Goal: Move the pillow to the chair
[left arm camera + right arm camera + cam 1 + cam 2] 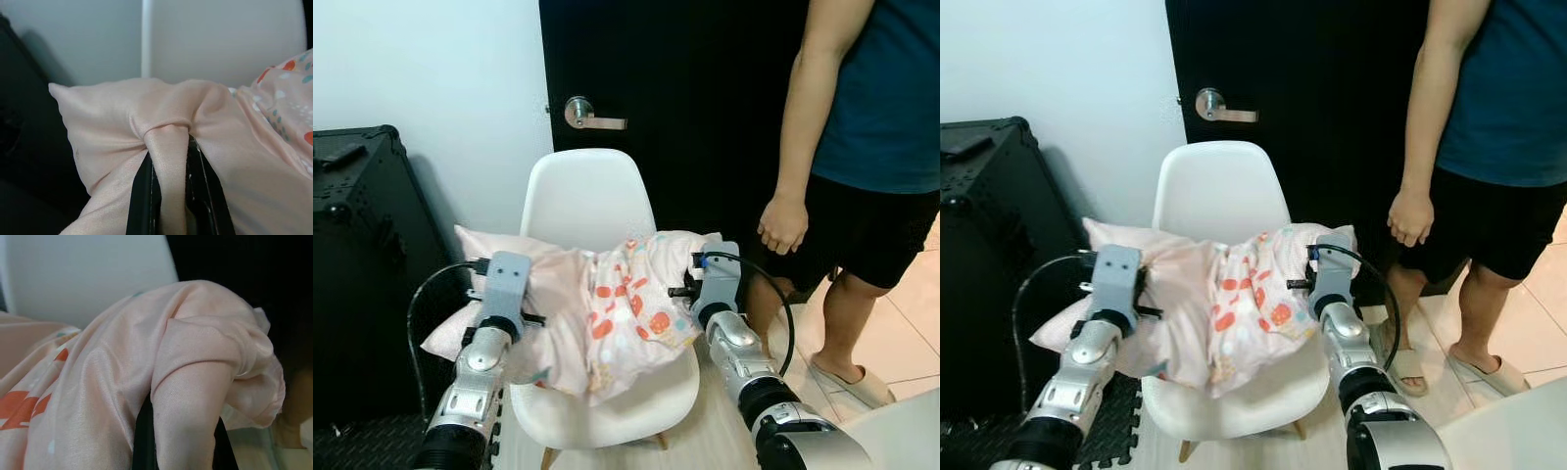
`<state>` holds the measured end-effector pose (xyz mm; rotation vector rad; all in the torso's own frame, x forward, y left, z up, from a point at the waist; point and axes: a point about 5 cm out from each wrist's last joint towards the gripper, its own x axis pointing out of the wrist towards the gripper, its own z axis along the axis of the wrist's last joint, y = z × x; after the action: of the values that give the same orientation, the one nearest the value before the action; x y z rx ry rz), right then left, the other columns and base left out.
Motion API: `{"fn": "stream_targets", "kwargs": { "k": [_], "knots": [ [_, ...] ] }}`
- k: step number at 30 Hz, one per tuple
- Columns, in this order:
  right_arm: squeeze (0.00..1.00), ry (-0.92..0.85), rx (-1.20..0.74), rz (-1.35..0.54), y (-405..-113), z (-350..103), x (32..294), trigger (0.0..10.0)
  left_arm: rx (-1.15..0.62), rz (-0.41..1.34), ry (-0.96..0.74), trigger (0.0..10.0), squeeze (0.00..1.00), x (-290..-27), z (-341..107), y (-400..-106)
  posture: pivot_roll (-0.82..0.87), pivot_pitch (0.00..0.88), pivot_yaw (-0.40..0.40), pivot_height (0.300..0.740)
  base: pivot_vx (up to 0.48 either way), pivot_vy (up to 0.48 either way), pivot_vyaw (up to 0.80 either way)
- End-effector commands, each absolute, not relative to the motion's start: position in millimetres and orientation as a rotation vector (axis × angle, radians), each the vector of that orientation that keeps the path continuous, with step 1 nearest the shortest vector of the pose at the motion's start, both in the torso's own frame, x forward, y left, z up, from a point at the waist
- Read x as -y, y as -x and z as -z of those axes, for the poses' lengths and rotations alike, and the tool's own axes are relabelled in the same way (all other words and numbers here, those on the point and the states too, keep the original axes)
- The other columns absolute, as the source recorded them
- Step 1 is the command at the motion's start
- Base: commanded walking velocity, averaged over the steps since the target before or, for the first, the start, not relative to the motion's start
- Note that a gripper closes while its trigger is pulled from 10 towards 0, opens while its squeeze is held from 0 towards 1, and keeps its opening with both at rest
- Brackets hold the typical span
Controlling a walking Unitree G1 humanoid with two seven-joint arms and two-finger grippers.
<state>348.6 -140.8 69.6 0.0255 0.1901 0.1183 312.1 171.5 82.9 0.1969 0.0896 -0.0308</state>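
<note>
Both grippers pinch the pink pillow (597,304): left gripper (168,196) near its left edge, right gripper (178,440) at its right edge, above the white chair's (592,196) seat.

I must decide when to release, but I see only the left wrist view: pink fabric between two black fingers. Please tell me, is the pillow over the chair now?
Observer: Yes, the pillow lies across the white chair, above its seat.
Operator: Does the right gripper hold it also?
Observer: Yes, the right gripper has a fold of the fabric between its fingers.
Operator: Is anything near the chair?
Observer: A person stands on the robot's right, hand hanging close to the pillow's corner.
</note>
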Motion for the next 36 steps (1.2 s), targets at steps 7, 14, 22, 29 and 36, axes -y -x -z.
{"fn": "stream_targets", "kwargs": {
  "k": [7, 14, 22, 29, 36],
  "knots": [
    [0.00, -0.023, -0.180, -0.159, -353.7, -77.1, 131.2, 10.0, -0.020, 0.074, -0.229, 10.0, 0.00, -167.2, -98.2, -320.0, 0.03, 0.000, -0.048, 0.651, 0.000, 0.000, 0.00],
    [0.00, -0.033, -0.211, -0.199, -351.0, -72.5, 128.3, 10.0, -0.013, 0.080, -0.280, 10.0, 0.00, -171.7, -101.1, -324.5, 0.03, 0.000, -0.043, 0.646, 0.000, 0.000, 0.00],
    [0.00, -0.008, -0.223, -0.204, -349.7, -70.6, 127.8, 10.0, -0.005, 0.078, -0.301, 10.0, 0.00, -174.7, -104.1, -326.0, 0.03, 0.000, -0.049, 0.646, 0.000, 0.000, 0.00],
    [0.00, -0.043, -0.218, -0.215, -352.3, -74.9, 127.6, 10.0, 0.020, 0.080, -0.314, 10.0, 0.00, -173.2, -112.1, -329.8, 0.02, 0.018, -0.061, 0.622, 0.000, 0.000, 0.00],
    [0.00, -0.054, -0.185, -0.209, -357.3, -83.4, 128.3, 10.0, 0.047, 0.053, -0.342, 10.0, 0.00, -174.7, -120.9, -340.2, 0.02, 0.015, -0.070, 0.612, 0.000, 0.000, 0.00]
  ]
}}
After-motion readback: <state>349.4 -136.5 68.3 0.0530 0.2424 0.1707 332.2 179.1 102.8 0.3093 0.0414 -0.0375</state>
